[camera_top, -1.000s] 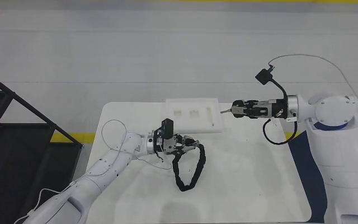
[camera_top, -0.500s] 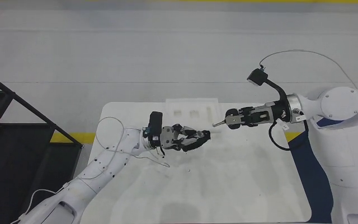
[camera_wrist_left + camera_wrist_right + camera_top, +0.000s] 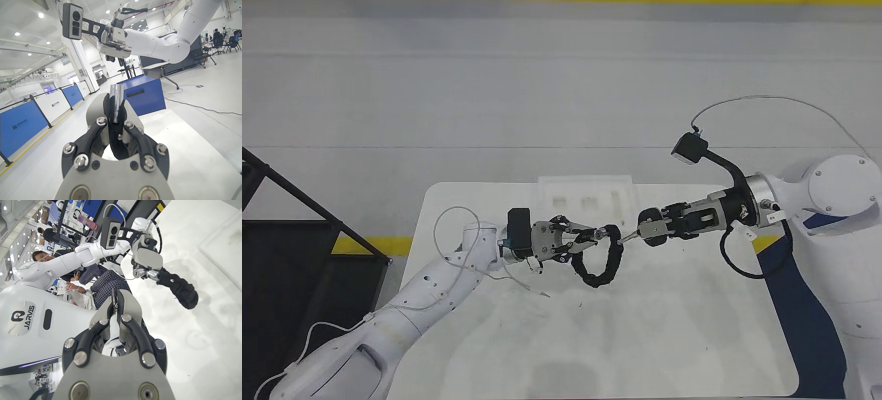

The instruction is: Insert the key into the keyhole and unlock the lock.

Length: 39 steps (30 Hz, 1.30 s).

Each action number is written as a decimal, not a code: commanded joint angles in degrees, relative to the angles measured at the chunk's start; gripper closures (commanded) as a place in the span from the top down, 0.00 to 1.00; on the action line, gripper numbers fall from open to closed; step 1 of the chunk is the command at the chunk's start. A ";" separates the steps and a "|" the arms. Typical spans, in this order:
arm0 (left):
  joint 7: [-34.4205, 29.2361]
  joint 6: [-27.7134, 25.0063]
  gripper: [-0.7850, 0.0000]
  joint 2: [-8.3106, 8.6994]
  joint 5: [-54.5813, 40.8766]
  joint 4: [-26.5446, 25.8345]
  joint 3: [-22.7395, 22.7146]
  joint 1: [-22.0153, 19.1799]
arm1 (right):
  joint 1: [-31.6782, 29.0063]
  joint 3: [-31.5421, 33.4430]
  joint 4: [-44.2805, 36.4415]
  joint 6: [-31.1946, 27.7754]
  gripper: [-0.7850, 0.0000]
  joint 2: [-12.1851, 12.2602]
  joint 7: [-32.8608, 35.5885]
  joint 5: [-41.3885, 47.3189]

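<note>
**A:** Left gripper (image 3: 115,103) is clamped on the lock (image 3: 116,91), right gripper (image 3: 115,299) is pinching the key (image 3: 113,295). Which step?

**B:** Alignment, I reckon. From above, the key's just at the lock's 3 o'clock. Next move needs its tip square to the keyhole (image 3: 136,273).

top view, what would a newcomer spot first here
Above the table, the left end effector grips a chrome lock with a black sleeved cable looping off it. Directly opposite, the right end effector pinches a small key, its tip just short of the keyhole.
</note>
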 commanded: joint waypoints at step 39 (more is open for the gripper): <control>1.36 8.98 0.00 -3.22 0.36 4.35 0.05 2.94 | 3.70 -8.48 -10.50 12.46 0.00 1.63 -4.52 -19.95</control>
